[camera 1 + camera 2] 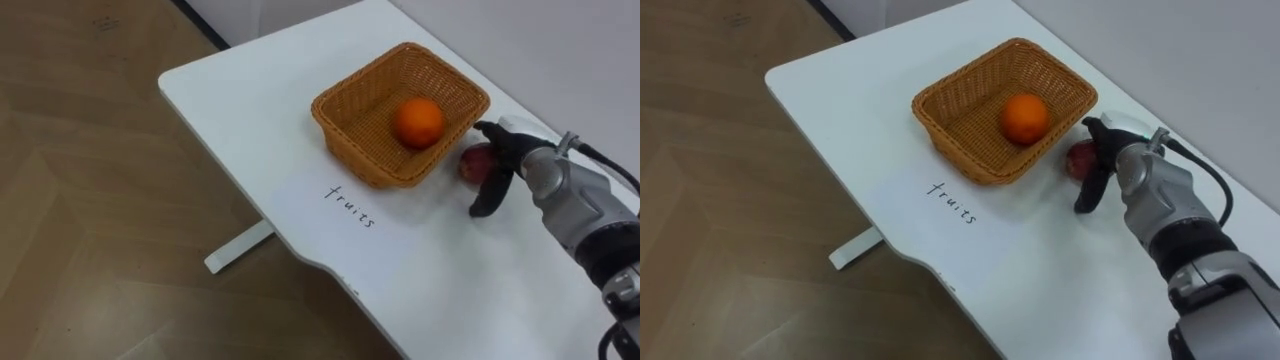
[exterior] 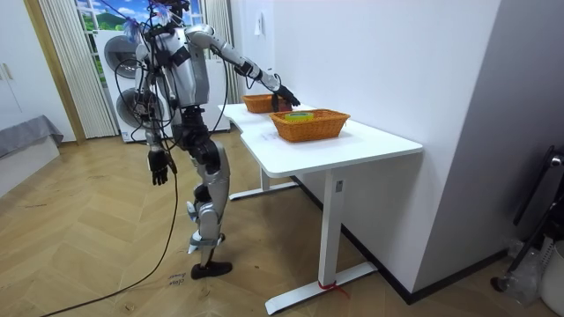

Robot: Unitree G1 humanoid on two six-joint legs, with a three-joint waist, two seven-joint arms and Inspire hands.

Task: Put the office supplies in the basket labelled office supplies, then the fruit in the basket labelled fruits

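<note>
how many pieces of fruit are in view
2: an orange inside the wicker basket, and a red fruit just outside it, between the open fingers of the right hand. Others may be hidden.

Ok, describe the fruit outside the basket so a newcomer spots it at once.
On the white table, find the wicker basket holding an orange. Beside its right wall, on the tabletop, lies a dark red fruit, the right hand open around it: the one fruit outside the basket.
</note>
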